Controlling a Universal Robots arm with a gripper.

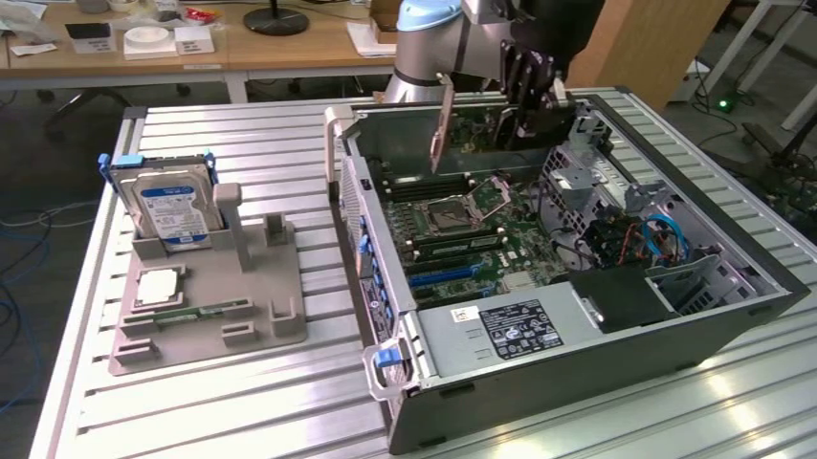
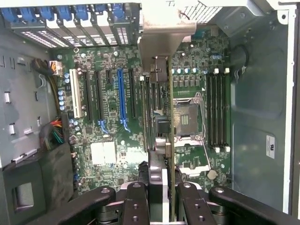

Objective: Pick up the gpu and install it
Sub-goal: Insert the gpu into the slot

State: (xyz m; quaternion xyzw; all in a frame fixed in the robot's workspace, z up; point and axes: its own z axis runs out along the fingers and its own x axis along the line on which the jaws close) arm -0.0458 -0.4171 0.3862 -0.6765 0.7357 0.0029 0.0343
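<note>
Above the open black computer case, in the exterior view, the gpu, a thin flat dark card with a green circuit board and a silver metal end bracket, is held on edge in the air by the black gripper. The gripper is seen closed on the card's upper edge, with the bracket end hanging towards the exterior view's left. The card is clear of the green motherboard beneath it. Well apart, on the ribbed aluminium table, a grey moulded fixture is seen carrying a silver hard drive with a blue-white label and a small square silver CPU chip.

From the wrist view, the gpu is seen edge-on, running from the gripper out to its bracket. One finger is pressed on each face of the card. The card hangs over the board between the long blue slot and the empty CPU socket, and is not seated in any slot.

The card is judged light and stiff, yet fragile. A grip on the bare top edge of the board is judged safest, away from the contact edge and the small soldered parts
</note>
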